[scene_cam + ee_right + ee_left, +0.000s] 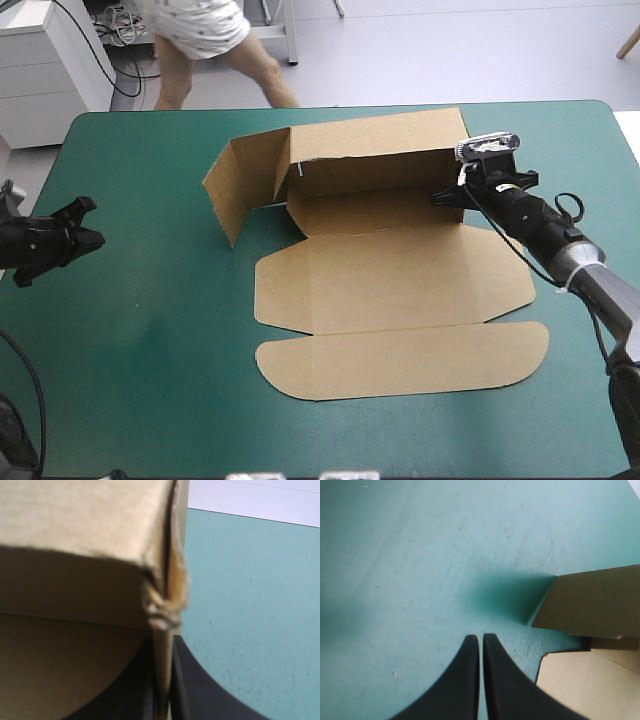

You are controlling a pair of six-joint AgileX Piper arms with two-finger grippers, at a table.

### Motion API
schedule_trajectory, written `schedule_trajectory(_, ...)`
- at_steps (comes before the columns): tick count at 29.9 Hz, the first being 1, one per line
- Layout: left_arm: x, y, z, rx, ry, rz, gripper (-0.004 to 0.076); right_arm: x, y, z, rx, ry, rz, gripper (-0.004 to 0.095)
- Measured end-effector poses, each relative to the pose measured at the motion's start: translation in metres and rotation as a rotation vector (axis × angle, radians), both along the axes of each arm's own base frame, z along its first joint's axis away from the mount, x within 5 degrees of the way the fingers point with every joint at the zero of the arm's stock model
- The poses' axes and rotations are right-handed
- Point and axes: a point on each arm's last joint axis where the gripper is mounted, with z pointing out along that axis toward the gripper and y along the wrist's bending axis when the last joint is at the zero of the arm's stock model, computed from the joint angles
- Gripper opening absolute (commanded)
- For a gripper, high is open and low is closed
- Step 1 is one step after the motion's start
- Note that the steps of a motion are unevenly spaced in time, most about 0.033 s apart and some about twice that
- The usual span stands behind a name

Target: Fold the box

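Note:
The brown box (pixel 385 250) lies mid-table, partly formed: its back wall (pixel 375 160) and left side wall (pixel 230 190) stand up, while the lid panels (pixel 400 355) lie flat toward the front. My right gripper (pixel 452 195) is at the box's right end, shut on the upright right side wall (pixel 162 645), whose thin edge runs between its fingers. My left gripper (pixel 88 225) hovers over the bare teal-green cover (pixel 420 555) well left of the box, shut and holding nothing. In the left wrist view the raised left wall (pixel 592 600) shows ahead and to the side.
Open teal-green cover surrounds the box on the left and front. The table's far edge (pixel 330 108) runs just behind the box's back wall. A white cabinet (pixel 45 60) stands off the table's far left corner.

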Motion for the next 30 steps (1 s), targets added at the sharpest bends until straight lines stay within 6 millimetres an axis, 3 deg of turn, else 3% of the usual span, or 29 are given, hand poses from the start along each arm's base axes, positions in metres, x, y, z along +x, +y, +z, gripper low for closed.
schedule_trajectory(7,-0.008,0.013,-0.009,-0.012,0.008,0.043,0.0007,0.000,0.010,0.010,0.015,0.086,0.104,-0.0019)
schedule_trajectory(15,-0.007,0.011,-0.006,-0.022,-0.033,0.022,0.0007,0.004,0.012,0.085,0.077,0.198,0.079,-0.0019)
schedule_trajectory(20,-0.007,0.011,-0.006,-0.021,-0.034,0.023,0.0007,-0.001,0.009,0.121,0.116,0.265,0.028,-0.0020)
schedule_trajectory(23,-0.006,0.011,-0.006,-0.021,-0.035,0.024,0.0007,-0.006,0.010,0.126,0.131,0.361,0.020,-0.0020)
schedule_trajectory(30,-0.006,0.011,-0.006,-0.018,-0.037,0.026,0.0007,-0.020,0.010,0.115,0.113,0.590,0.013,-0.0020)
